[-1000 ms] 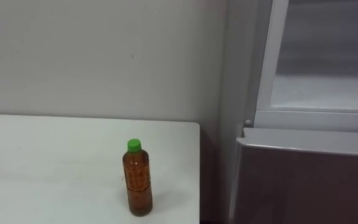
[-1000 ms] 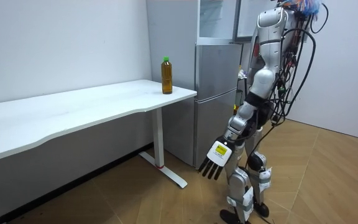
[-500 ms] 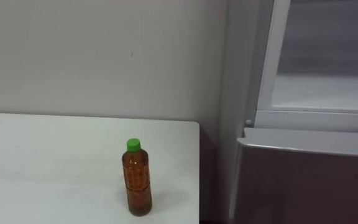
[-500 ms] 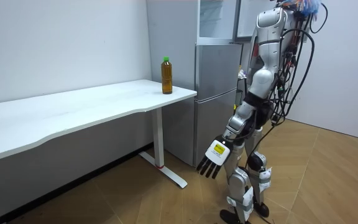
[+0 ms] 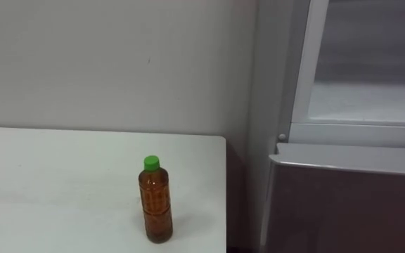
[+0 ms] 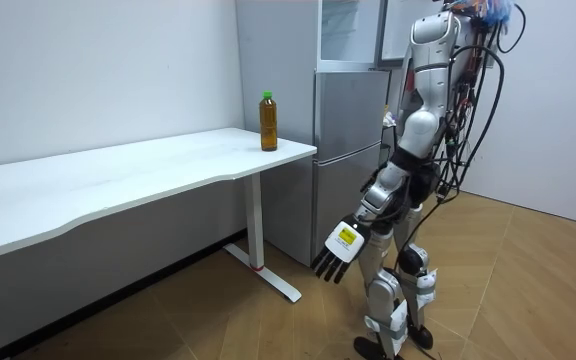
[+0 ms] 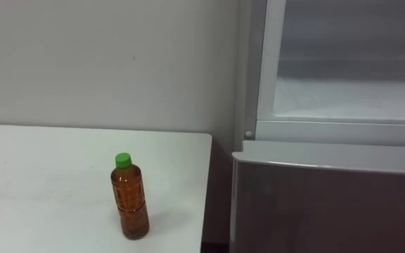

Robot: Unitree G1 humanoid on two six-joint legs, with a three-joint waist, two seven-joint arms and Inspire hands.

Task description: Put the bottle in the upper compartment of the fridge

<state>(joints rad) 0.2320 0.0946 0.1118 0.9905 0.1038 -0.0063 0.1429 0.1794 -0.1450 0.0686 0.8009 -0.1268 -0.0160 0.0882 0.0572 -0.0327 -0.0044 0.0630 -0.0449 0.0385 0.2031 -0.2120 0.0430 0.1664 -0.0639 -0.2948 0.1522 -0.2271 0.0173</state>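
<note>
Lower left of the frame: the white desk (image 7: 41, 183) before me, its right edge stopping just short of the fridge. Lower centre-left: the bottle (image 7: 130, 200), upright on the desk near that edge, filled with brown liquid and closed by a green cap (image 7: 123, 159). Right half: the upper fridge (image 7: 343, 91), its pale interior showing within a white frame, above the shut grey lower door (image 7: 329, 207). Upper left: a plain wall (image 7: 104, 63).

We are seeing the bottle (image 5: 156, 200) standing alone near the tabletop's (image 5: 62, 190) right edge, with open room on every side and the wall (image 5: 118, 63) well behind. The upper fridge (image 5: 371, 91) is standing open beside it; the closed lower door (image 5: 350, 204) is standing forward beneath.
</note>
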